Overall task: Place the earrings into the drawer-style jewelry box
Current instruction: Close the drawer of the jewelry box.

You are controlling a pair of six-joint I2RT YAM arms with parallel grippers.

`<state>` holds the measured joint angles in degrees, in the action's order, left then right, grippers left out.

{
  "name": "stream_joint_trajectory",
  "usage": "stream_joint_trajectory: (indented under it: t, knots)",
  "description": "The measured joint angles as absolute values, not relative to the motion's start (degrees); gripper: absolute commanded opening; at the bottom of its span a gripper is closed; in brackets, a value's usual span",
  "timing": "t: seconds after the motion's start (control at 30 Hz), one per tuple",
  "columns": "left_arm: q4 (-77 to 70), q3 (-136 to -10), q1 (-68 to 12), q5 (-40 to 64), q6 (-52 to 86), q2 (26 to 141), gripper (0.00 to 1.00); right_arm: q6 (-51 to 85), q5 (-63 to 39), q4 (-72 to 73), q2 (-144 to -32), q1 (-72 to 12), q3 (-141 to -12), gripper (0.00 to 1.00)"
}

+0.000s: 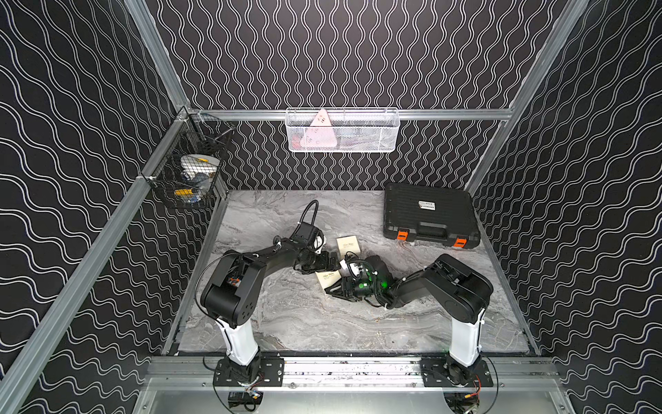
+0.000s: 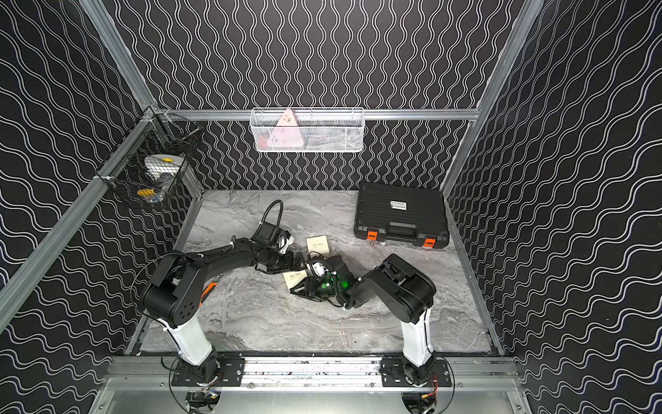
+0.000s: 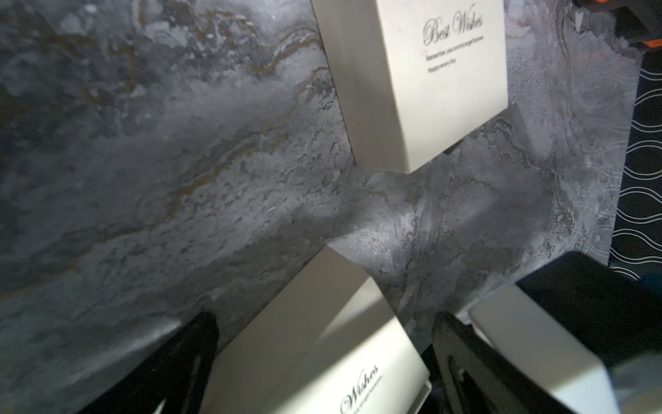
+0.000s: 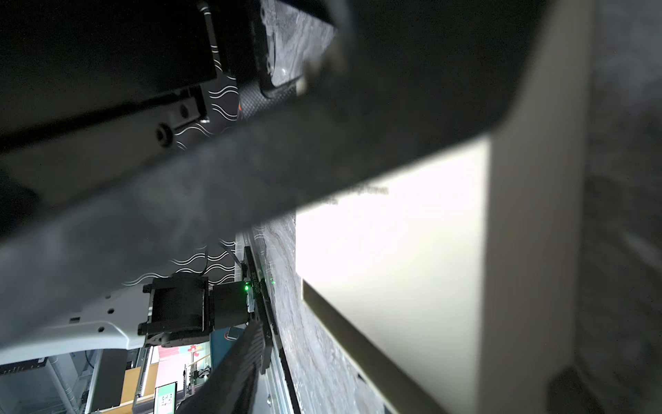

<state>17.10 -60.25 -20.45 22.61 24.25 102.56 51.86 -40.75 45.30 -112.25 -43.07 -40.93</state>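
Both top views show the near cream box (image 1: 326,280) between the left tool (image 1: 335,264) and the right tool (image 1: 335,285). The gold earrings (image 1: 379,333) lie on the bare tabletop (image 1: 304,322), well apart from it. Left wrist: the fingers (image 3: 179,358) are spread around that box. Right wrist: I cannot tell whether the right tool grips it.

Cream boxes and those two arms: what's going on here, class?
The right gripper has its jaws part open at the near cream box, while the left gripper hangs open at that box's other end. The far cream box stands apart. Tiny gold earrings lie loose on the marble table.
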Motion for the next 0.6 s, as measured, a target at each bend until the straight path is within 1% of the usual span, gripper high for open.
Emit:
stream_joint_trajectory:
  t: [0.27,0.5,0.6]
  knots:
    - [19.0,-60.8,-19.2,18.9,24.3,102.1,0.99,51.5,-40.6,45.4,-116.6,-43.1,-45.5,0.54]
    - [21.8,-63.9,-18.3,11.6,24.3,101.0,0.99,51.6,-41.6,46.8,-120.0,-43.1,-49.2,0.54]
    - [22.3,-64.8,-18.1,10.7,24.3,101.9,0.99,51.9,-41.4,46.9,-120.1,-43.3,-49.3,0.54]
